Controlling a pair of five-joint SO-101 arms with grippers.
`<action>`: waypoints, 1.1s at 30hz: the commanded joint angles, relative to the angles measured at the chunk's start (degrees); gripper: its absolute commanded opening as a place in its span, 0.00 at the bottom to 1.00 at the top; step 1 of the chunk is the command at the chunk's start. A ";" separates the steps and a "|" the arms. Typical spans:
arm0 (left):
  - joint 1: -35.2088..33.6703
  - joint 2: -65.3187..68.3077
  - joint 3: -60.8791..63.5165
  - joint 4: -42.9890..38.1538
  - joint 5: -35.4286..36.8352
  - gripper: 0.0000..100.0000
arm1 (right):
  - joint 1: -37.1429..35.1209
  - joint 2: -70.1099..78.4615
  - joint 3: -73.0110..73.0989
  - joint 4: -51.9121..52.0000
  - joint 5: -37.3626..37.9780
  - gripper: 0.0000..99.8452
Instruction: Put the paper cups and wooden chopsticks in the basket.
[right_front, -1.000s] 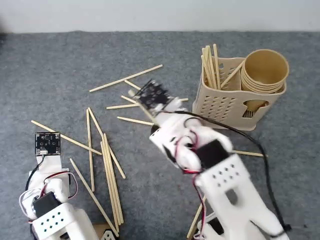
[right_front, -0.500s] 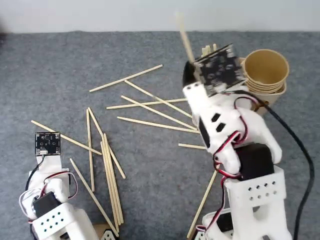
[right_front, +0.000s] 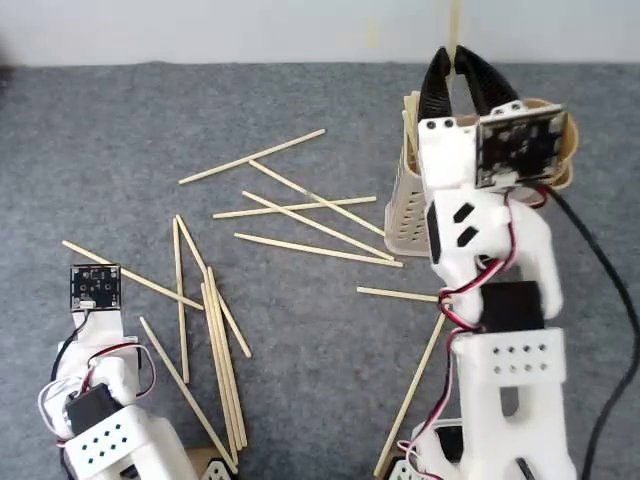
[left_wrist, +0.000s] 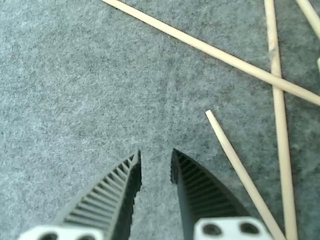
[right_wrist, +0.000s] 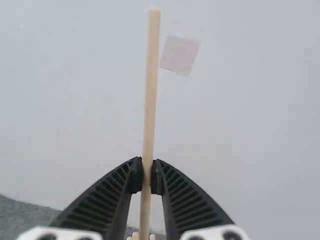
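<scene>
Between the jaws of the right gripper (right_wrist: 145, 175), which are clamped tight on it, one wooden chopstick (right_wrist: 150, 75) is held upright. Most of its length rises above the fingertips, and its lower end is hidden. In the high view the same gripper (right_front: 453, 60) is seen poised over the basket (right_front: 405, 215), which lies directly beneath it. A bundle of standing chopsticks (right_front: 408, 125) is lodged in the compartment just below the jaws. The paper cups (right_front: 566, 165) are stacked in the compartment to the gripper's far side and are largely hidden by the wrist.

The step in hand is judged to be the drop into the basket. It would be done best if the stick were kept vertical and lowered straight. Release should be withheld until the hidden lower end is inside the rim beside the standing bundle. A tilted release could let the stick catch on the bundle or the cups and tip out.

Well away from this gripper, many loose chopsticks (right_front: 300, 207) are scattered over the table, so much of the task is judged to remain. The left gripper (left_wrist: 155, 165) is set low over the surface with a narrow gap between its jaws, nothing gripped, and a loose stick just beside it.

The table is covered with a grey carpet (right_front: 120, 130). A pale wall (right_front: 200, 30) lies beyond the raised gripper, and a small square patch (right_wrist: 179, 55) is fixed to it.
</scene>
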 joint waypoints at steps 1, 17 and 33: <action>0.26 -0.70 -0.22 -0.88 -0.18 0.09 | 0.66 -1.10 6.51 -8.84 -0.44 0.01; 0.35 -0.70 -0.22 -0.88 -0.18 0.09 | 0.13 -6.55 3.08 6.20 -5.54 0.19; 0.35 -0.70 -2.77 -1.32 0.18 0.09 | -17.01 -23.16 12.84 47.96 -9.23 0.01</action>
